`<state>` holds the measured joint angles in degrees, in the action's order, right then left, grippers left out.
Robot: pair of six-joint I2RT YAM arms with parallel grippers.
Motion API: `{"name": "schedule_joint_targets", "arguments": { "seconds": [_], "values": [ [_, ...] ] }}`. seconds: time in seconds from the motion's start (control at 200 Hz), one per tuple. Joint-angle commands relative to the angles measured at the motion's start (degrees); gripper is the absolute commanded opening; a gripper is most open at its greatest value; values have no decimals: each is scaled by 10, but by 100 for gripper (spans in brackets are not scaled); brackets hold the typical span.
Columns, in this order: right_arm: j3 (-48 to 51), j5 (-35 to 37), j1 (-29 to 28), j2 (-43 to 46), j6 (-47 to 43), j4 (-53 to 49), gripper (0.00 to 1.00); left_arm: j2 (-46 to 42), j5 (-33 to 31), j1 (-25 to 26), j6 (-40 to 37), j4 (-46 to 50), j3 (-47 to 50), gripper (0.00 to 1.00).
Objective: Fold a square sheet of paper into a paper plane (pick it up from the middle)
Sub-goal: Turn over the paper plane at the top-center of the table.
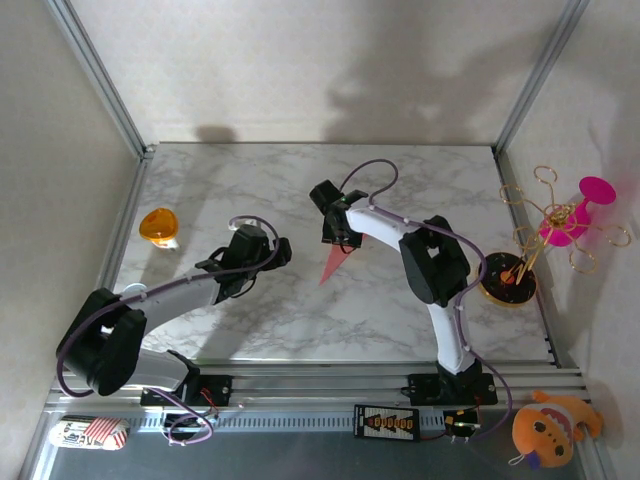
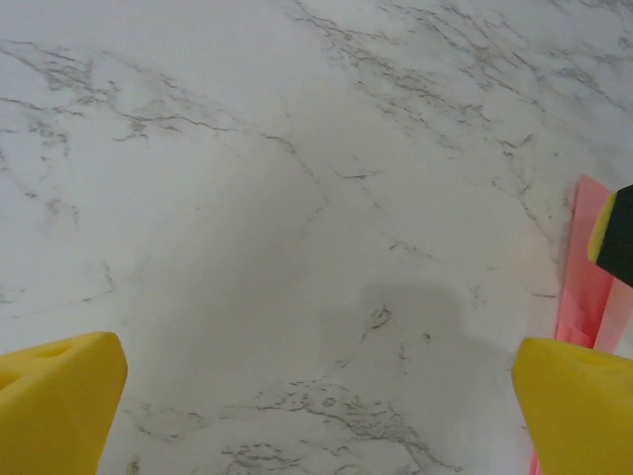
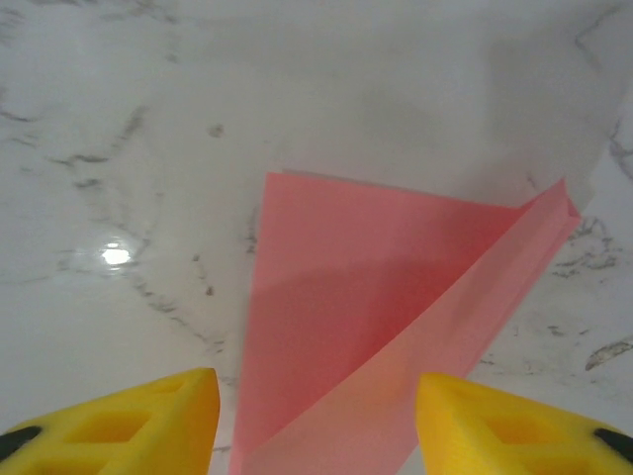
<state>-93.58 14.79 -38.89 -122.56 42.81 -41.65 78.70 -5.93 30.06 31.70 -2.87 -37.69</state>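
Nearest me, along the rail by the arm bases: a striped packet at left, a black-and-yellow board in the middle and an orange plush toy at right, all off the marble table. On the slab, an orange round disc sits by the left edge, well apart from both arms. A wire stand on a dark round base carries a magenta flower-like toy. It crowds the right edge, just beside the right arm's elbow. Beyond the grippers, open marble runs to the back wall, with frame posts at both far corners.

The paper plane lies flat mid-table, nose pointing toward me and to the left. The left gripper hangs just left of it, fingers spread wide with only marble between them. The right gripper sits over the plane's wide end, fingers apart and straddling it. I can't tell from the wrist view whether the pads brush the paper.
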Motion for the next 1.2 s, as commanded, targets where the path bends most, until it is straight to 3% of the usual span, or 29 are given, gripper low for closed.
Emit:
{"name": "schedule_joint_targets", "arguments": {
  "seconds": [0.0, 0.346, 0.831, 1.197],
  "values": [
    [-38, 39, -6, -24, 41, -58, 55, -12, 1, -7, 0, -16, 10, 99],
    [-48, 64, -23, -19, 59, -84, 45, 4, 11, -11, 2, -16, 10, 99],
    [-46, 45, -36, -7, 54, -93, 49, 22, 16, -11, 6, -18, 7, 99],
    [-37, 48, -39, -2, 59, -107, 33, 26, 17, -11, 7, -17, 8, 100]
  ]
}}
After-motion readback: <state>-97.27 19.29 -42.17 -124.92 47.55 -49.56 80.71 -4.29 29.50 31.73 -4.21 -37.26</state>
